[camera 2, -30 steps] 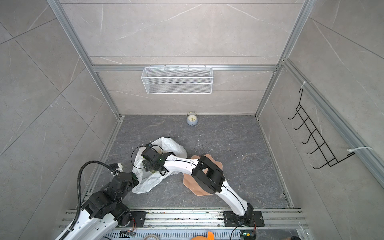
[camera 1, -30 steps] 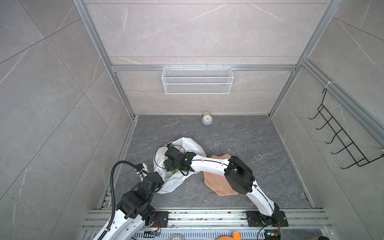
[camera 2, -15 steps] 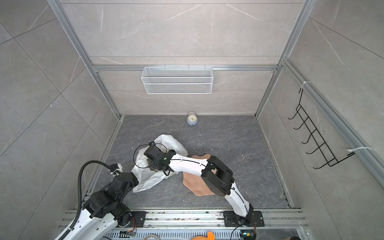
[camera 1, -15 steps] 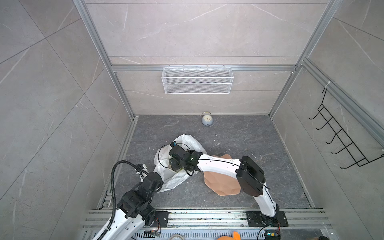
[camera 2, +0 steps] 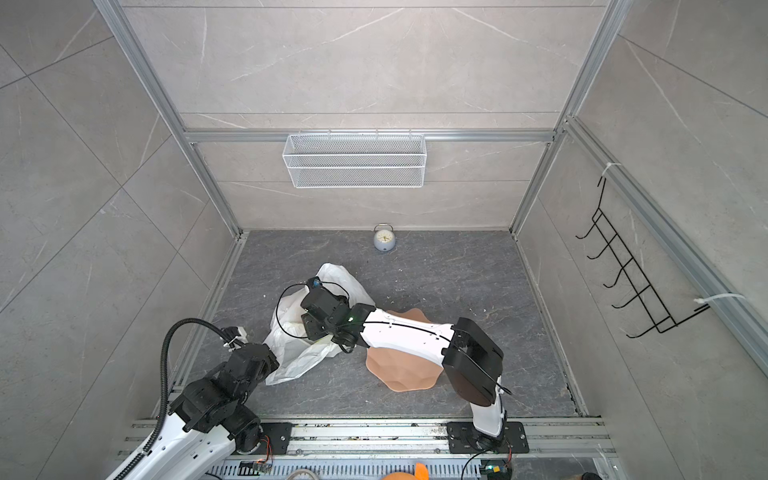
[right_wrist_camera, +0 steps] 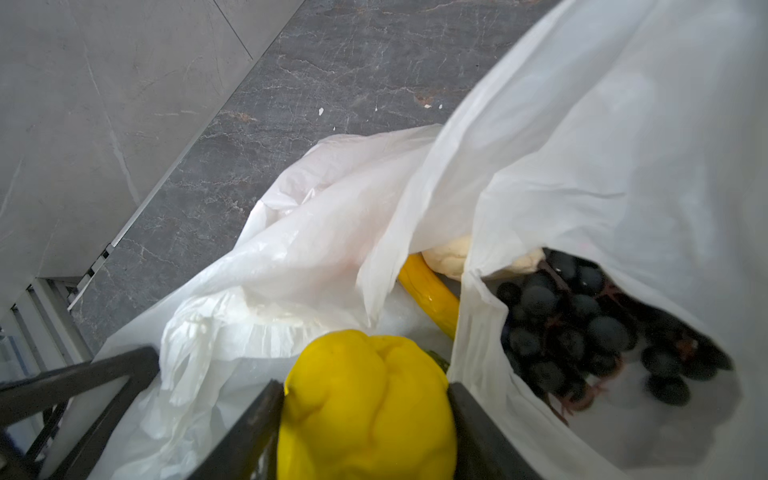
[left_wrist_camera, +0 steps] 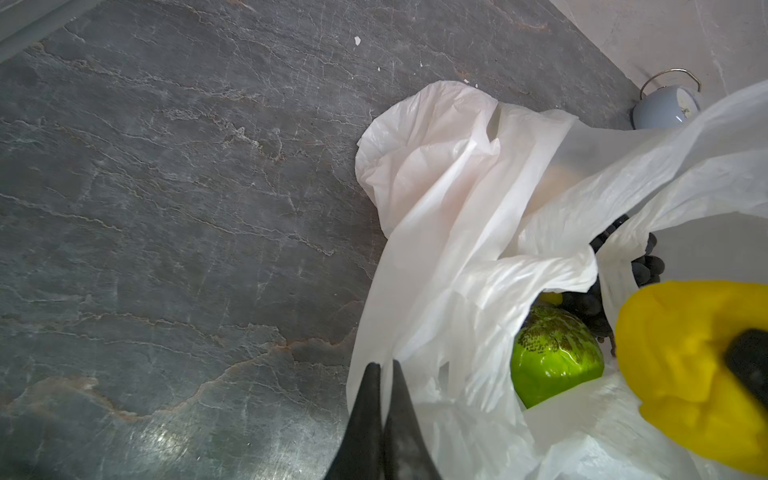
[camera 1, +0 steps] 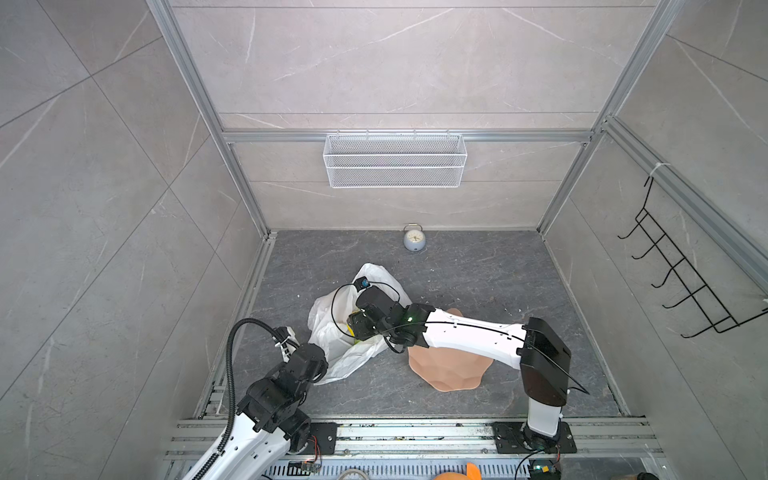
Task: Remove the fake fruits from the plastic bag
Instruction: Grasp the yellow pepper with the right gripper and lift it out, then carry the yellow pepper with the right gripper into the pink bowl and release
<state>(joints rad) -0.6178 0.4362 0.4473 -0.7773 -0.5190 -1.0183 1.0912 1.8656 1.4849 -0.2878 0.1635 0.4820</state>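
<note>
Step in hand: first extraction, by the look of it, since no fruit shows on the visible part of the pink bowl (camera 1: 451, 372). The plastic bag (camera 1: 324, 324) lies slumped on the floor near the left rail; in both top views its long axis runs from the near corner toward the back wall, leaning slightly right, with the mouth gaping upward and toward the right arm. The left gripper (left_wrist_camera: 385, 365) is fully closed, its tips pinching the film at the bag's near edge. The right gripper (right_wrist_camera: 365, 388) sits inside the mouth, jaws partly open and pressed against both sides of a lumpy yellow fruit (right_wrist_camera: 361, 419), a blocky piece with no clear long axis. Deeper in lie a green fruit (left_wrist_camera: 555, 357), a banana (right_wrist_camera: 432, 295) pointing slantwise inward, a beige fruit (right_wrist_camera: 449, 253) and the grape bunch (right_wrist_camera: 582, 328). Next move likely calls for lifting straight out through the mouth without snagging film, then crossing to the bowl.
</note>
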